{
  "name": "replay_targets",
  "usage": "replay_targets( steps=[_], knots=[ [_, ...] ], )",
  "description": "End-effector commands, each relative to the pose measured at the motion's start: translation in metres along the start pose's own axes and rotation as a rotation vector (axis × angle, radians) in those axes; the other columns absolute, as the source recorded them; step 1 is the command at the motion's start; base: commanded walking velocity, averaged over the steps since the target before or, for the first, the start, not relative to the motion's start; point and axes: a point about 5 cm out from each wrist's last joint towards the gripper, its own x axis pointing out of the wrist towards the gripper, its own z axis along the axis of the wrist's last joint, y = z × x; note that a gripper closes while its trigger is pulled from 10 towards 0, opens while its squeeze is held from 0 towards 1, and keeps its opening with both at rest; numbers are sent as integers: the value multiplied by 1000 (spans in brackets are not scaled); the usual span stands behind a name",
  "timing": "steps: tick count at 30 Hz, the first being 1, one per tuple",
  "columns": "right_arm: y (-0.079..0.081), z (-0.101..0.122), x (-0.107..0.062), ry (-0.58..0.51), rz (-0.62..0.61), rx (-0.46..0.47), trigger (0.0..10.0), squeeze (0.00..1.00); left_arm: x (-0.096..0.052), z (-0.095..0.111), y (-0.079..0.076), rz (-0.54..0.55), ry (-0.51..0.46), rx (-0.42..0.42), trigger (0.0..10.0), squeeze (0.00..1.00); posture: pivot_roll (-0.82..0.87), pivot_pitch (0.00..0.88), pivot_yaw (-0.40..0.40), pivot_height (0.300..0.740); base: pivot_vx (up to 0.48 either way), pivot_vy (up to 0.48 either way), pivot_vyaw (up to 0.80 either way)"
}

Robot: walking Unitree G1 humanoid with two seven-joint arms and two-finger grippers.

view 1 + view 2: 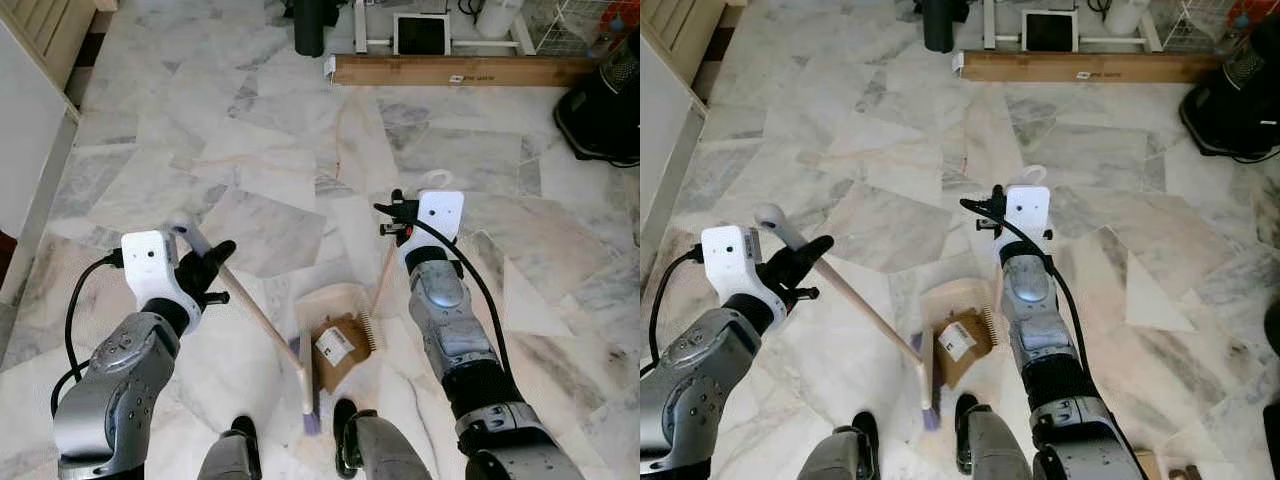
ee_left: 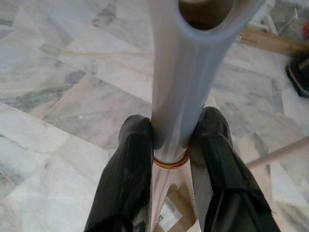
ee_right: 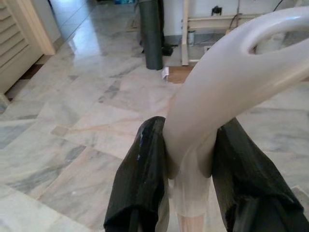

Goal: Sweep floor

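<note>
Our left gripper [image 2: 169, 154] clamps the broom [image 1: 262, 320]; our right gripper [image 3: 190, 154] clamps the dustpan [image 1: 340, 335] handle — grey-veined marble floor [image 1: 260, 130], long cardboard box beyond.

Broom [image 1: 855, 300] in left gripper [image 1: 800, 262], dustpan [image 1: 958, 335] holding cardboard scrap [image 1: 958, 348].

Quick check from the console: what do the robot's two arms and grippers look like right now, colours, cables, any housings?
Both arms are silver metal with dark joint sections. Each wrist carries a white boxy housing with a black cable looping back along the arm. The left gripper and right gripper each have two long black fingers, matte and rounded at the tips.
</note>
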Motion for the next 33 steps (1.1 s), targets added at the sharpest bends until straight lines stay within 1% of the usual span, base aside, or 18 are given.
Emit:
replay_targets(
  steps=[1,3,4,5,7,14,16,18,21,22,27,28,33],
  knots=[
    [1,5,-1,-6,9,73,10000,0,1,4,1,11,-50,-36,10000,0,-18,379,-24,740,0,0,0],
    [1,6,-1,-3,8,83,10000,0,2,6,1,18,-65,-37,10000,0,-18,377,-24,740,0,0,0],
    [-1,8,-1,-4,7,89,10000,0,3,11,0,20,-104,-46,10000,0,-17,366,-25,740,0,0,0],
    [-1,8,-1,-4,7,89,10000,0,3,11,0,20,-104,-46,10000,0,-17,366,-25,740,0,0,0],
    [-2,10,0,-5,5,97,10000,0,3,17,0,28,-147,-54,10000,0,-15,358,-26,740,0,0,0],
    [-4,19,3,-15,10,111,10000,0,7,24,-4,16,-198,-54,10000,0,-15,313,-27,740,0,0,0],
    [-4,22,4,-23,10,117,10000,0,6,27,-5,17,-221,-41,10000,0,-14,304,-27,740,0,0,0],
    [-4,23,5,-25,10,118,10000,0,6,28,-5,17,-224,-41,10000,0,-14,298,-28,740,0,0,0],
    [-4,25,5,-31,12,121,10000,0,7,29,-8,-5,-236,-11,10000,0,-12,285,-29,740,0,0,0],
    [-4,25,6,-30,13,122,10000,0,8,30,-10,-10,-245,-11,10000,0,-12,271,-29,740,0,0,0],
    [-2,28,6,-31,18,134,10000,0,10,31,-15,-25,-262,-10,10000,0,-13,258,-29,740,0,0,0],
    [-2,31,7,-37,17,146,10000,0,12,34,-18,-41,-282,-8,10000,0,-13,251,-27,740,0,0,0],
    [-1,38,8,-57,18,153,10000,0,13,40,-24,-72,-306,15,10000,0,-14,249,-22,740,0,0,0]
  ],
)
